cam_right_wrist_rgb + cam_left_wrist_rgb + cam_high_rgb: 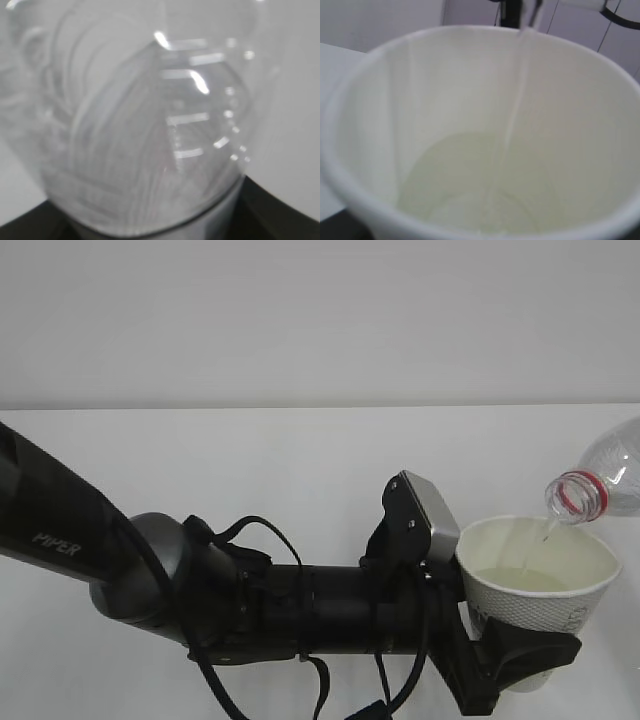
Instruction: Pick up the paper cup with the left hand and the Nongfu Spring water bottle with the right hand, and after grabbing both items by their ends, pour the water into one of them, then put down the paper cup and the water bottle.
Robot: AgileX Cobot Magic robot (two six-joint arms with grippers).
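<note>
White counter [250,470] stretches under the black left arm [200,585], whose claw [515,655] is clamped around the paper cup [540,590] at about four o'clock. The tilted bottle [600,480], at three o'clock, is held by the right claw, barely visible. A thin stream of water [512,115] falls into the cup.

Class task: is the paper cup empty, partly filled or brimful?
Partly filled. Water pools well below the paper cup rim, with a thin stream still falling from the tipped water bottle.
</note>
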